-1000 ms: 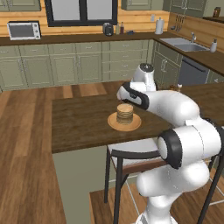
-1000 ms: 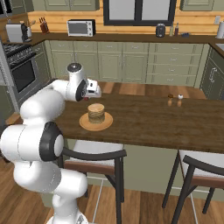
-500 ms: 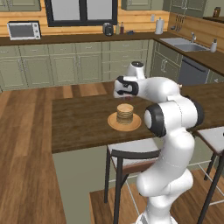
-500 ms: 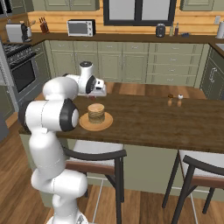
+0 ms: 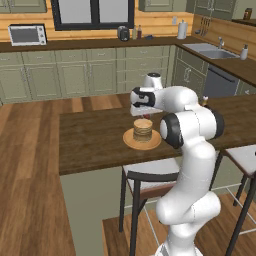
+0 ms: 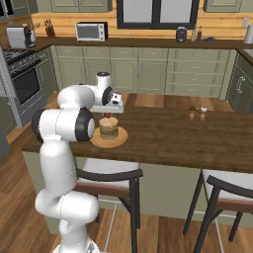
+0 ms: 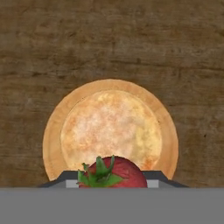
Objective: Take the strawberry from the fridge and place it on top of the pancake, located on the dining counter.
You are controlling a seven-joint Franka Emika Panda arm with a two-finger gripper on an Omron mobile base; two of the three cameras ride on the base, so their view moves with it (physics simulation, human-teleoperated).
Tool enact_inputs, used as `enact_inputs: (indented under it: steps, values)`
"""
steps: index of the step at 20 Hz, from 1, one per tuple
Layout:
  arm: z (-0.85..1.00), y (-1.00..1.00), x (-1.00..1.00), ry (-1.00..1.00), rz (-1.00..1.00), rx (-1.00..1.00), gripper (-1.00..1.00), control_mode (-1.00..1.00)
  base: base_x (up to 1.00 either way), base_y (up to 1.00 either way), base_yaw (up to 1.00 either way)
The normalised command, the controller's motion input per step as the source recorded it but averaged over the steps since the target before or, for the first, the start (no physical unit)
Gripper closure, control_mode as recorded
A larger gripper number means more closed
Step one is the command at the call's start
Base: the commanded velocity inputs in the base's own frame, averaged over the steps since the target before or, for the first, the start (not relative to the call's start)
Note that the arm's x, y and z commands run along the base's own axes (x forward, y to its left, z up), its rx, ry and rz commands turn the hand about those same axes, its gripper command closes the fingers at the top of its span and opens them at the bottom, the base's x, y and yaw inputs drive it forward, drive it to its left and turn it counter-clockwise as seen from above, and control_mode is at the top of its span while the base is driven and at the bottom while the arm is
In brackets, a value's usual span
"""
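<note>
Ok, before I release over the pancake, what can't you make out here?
- Hand view: lower half of the strawberry and the gripper's fingertips, cut off by the bottom band.
- Left base view: strawberry only a small red shape below the hand.
- Right base view: gap between strawberry and pancake, too small to judge.

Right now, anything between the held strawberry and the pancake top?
Nothing. In the hand view the strawberry, clamped in the gripper, hangs over the bare top of the pancake. The right base view shows the same open gap.

Both base views look forward and down from behind the arm, one from its left, one from its right, sharing the worktop (image 5: 90,140) and pancake (image 5: 142,129). The hand view looks straight down, close over the pancake.
</note>
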Motion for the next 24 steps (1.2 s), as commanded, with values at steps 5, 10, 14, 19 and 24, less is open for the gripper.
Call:
enact_inputs:
  steps: [5,10,14,19,24]
  values:
    - [-0.4,0.06,0.0,0.04,0.0,-0.07,1.0,-1.0,0.0,0.0,0.0]
    - [-0.13,0.04,0.16,0.0,0.0,-0.02,1.0,-1.0,0.0,0.0,0.0]
    - [-0.05,0.0,0.16,0.0,0.0,0.0,1.0,-1.0,0.0,0.0,0.0]
    - [-0.2,0.0,0.01,0.0,0.0,-0.02,1.0,-1.0,0.0,0.0,0.0]
    - [-0.13,0.0,0.0,0.0,0.0,-0.02,1.0,-1.0,0.0,0.0,0.0]
